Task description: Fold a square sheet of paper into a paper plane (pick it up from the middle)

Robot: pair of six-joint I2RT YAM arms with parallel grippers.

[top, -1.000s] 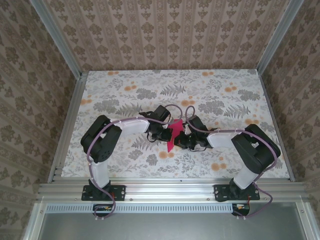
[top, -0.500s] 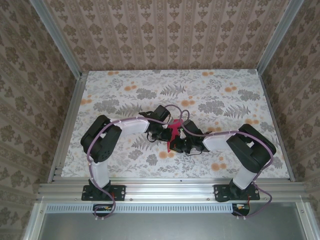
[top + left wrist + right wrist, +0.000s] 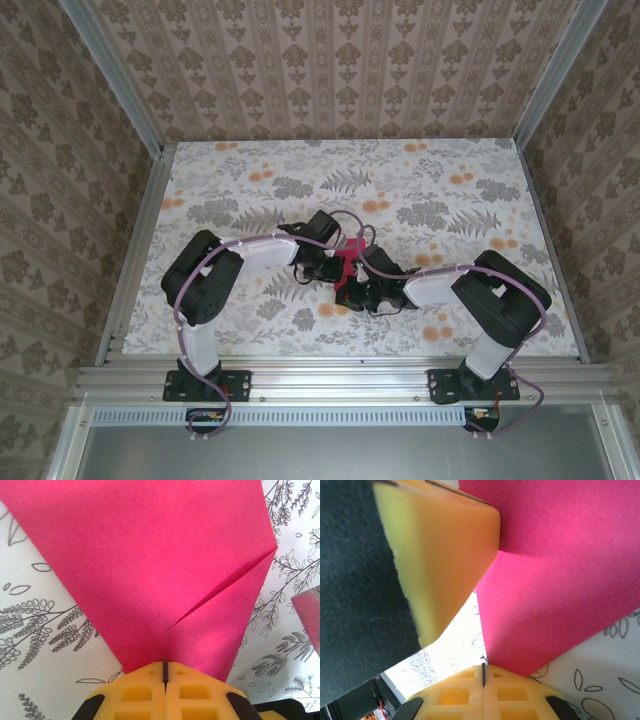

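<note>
The square sheet of paper (image 3: 347, 262), magenta-pink and folded into a narrow pointed shape, sits at the table's middle between both grippers. My left gripper (image 3: 335, 268) comes at it from the left. In the left wrist view the left gripper (image 3: 164, 666) is shut on the paper (image 3: 150, 555) at its narrow end, and a slanting crease runs up to the right. My right gripper (image 3: 358, 282) is close on the right. In the right wrist view the right gripper (image 3: 482, 669) is shut, with the paper (image 3: 560, 570) edge meeting its tips. I cannot tell whether that edge is pinched. A yellow finger (image 3: 440, 550) of the left gripper looms at upper left.
The table (image 3: 250, 190) has a floral cover with grey leaves and orange flowers. Aluminium rails (image 3: 340, 380) run along the near edge and both sides, and patterned walls close in the back. A blurred pinkish shape (image 3: 307, 617) shows at the right edge of the left wrist view.
The right gripper has moved left, closer to the left gripper. The paper between them looks narrower and shows less than a second ago.
</note>
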